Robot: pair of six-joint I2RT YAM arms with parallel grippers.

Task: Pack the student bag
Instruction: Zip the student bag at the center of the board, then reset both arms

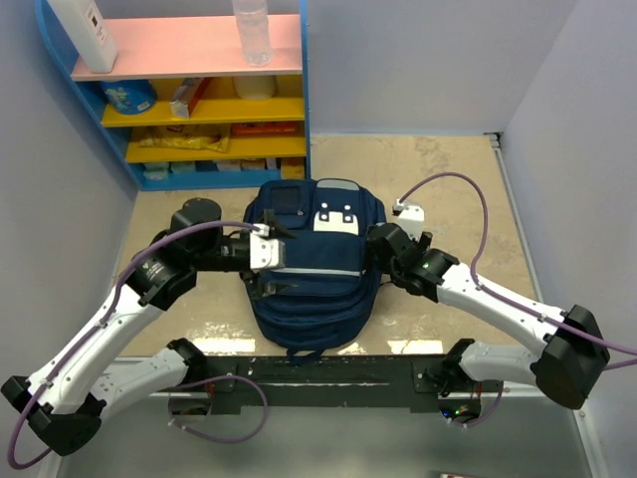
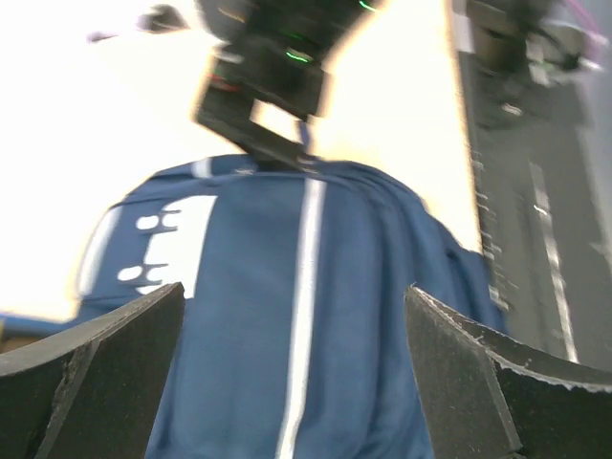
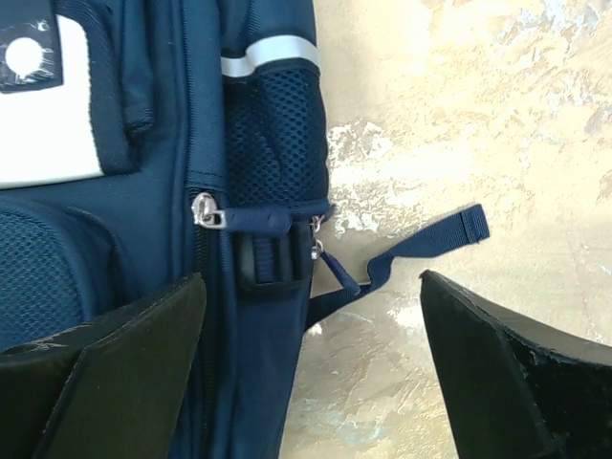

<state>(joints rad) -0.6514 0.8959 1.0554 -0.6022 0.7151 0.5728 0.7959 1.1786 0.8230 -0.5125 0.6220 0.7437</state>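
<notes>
Resting on mottled beige table, student bag, shelving behind.

The student bag lies on the table, the shelf behind it.

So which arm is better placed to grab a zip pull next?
Probably right: the right claw is open, facing a silver zip pull on the backpack; the left claw faces only front fabric.
</notes>
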